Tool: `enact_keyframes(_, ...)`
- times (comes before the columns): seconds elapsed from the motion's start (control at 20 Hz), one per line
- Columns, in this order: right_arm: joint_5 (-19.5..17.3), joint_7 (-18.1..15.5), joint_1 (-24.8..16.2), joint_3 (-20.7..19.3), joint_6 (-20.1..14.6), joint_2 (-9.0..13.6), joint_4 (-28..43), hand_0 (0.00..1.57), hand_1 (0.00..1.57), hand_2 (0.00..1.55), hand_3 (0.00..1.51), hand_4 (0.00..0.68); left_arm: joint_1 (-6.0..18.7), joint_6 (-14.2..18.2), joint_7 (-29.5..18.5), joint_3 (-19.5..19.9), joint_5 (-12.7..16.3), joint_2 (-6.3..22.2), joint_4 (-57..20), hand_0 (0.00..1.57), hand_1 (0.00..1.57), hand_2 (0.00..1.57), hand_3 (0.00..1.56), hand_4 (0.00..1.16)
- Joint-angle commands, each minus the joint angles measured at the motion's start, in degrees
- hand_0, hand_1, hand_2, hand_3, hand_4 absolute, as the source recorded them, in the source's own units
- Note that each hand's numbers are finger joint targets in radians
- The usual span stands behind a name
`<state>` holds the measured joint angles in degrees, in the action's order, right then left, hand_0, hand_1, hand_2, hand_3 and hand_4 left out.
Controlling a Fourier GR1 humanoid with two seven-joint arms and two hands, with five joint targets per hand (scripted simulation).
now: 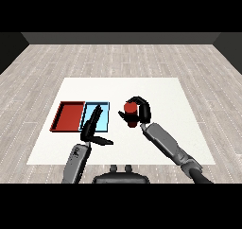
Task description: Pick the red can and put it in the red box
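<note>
1. Red is the colour that matters: a red can [128, 110] stands on the white table [165, 95], right of centre, and must end up in the red tray [69, 116] at the left.
2. The robot's right hand [140, 110] is curled round the can, fingers arching over its far side and top, thumb side nearer the robot. Whether the can is lifted or resting on the table cannot be told from this view.
3. A light blue tray [105, 112] lies touching the red tray's right side, between the can and its goal.
4. The left hand [93, 128] hovers over the near part of the blue tray, fingers straight and pointing away, thumb stuck out to the right. It holds nothing.
5. Judged step: carrying the can leftward to the red tray.
6. To do this well, the right hand should probably raise the can high enough to clear both tray rims, keep it upright, and travel left across the blue tray.
7. The left hand sits in or close to that path; passing on its far side, or drawing it back, would likely avoid a knock.
8. Release should wait until the can is inside the red tray's walls, not over the shared rim.
</note>
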<state>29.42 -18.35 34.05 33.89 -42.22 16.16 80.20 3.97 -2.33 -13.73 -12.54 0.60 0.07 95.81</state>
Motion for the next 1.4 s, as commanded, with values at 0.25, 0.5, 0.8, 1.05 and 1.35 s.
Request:
enact_keyframes(0.25,-8.67,6.94,-4.39,-2.11,-0.50,-0.12,11.47,1.57,1.57,1.48,1.42,0.655,4.24,4.74,5.66,-7.34,2.99,-0.07,-0.19,0.00,0.00,0.00,0.00,0.00)
enact_keyframes(0.5,-13.04,5.26,-6.16,-4.84,2.32,-3.91,9.06,1.57,1.57,1.48,1.42,0.650,7.96,8.05,4.39,-9.72,5.04,-0.07,-6.42,0.00,0.00,0.00,0.00,0.00)
enact_keyframes(0.8,-17.24,8.44,-4.79,-6.11,5.28,-6.47,8.40,1.57,1.57,1.48,1.41,0.650,11.68,10.02,6.44,-12.36,7.99,-0.07,-11.40,0.00,0.00,0.00,0.00,0.00)
enact_keyframes(1.05,-19.50,8.55,-9.57,-6.46,7.54,-8.68,12.09,1.57,1.57,1.48,1.42,0.654,14.06,10.14,2.97,-13.74,10.79,-0.07,-17.75,0.00,0.00,0.00,0.00,0.00)
enact_keyframes(1.35,-22.18,8.48,-8.63,-9.60,12.35,-11.66,10.82,1.57,1.57,1.48,1.41,0.633,15.02,7.56,9.38,-10.40,12.37,0.03,-12.66,0.00,0.00,0.00,0.00,0.00)
